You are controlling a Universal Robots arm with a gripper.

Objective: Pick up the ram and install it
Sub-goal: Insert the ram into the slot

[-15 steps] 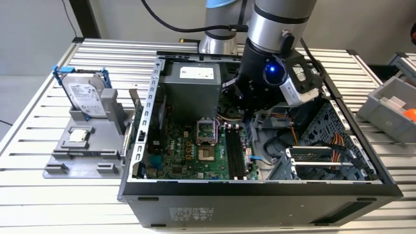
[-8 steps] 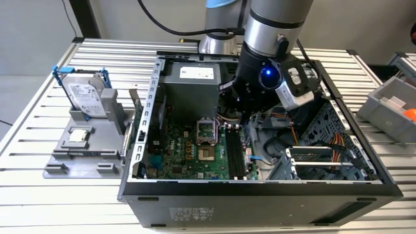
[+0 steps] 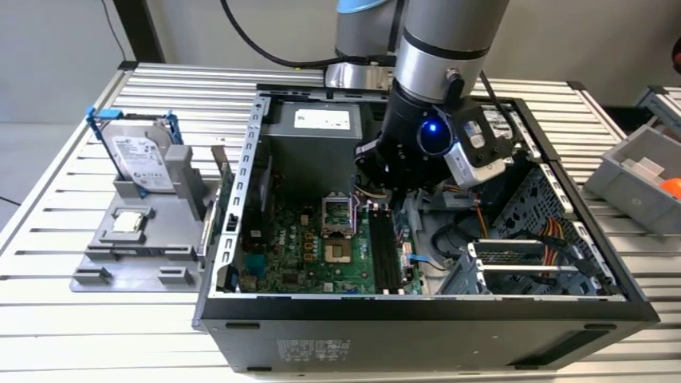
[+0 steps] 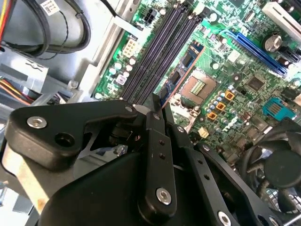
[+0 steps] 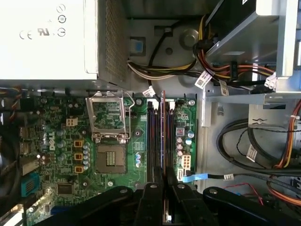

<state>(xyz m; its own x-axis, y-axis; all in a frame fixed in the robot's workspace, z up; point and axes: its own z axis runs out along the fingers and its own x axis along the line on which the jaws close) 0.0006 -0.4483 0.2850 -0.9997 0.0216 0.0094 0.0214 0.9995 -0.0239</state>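
On a slatted metal table [image 3: 64,319] sits an open computer case [image 3: 426,315]. The ram [image 4: 181,70] stands on edge, pinched in the closed claw [image 4: 155,110], its long axis parallel to the black slots [image 5: 151,136]. In the first wrist view the stick runs toward twelve o'clock from the claw, over the slots.

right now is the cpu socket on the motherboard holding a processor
No: in the first wrist view the socket stands open and empty, its metal lid flipped up.

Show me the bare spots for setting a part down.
Bare table slats lie in front of the grey fixture and behind the hard drive. The case is crowded: the gripper holds the ram over the memory slots.
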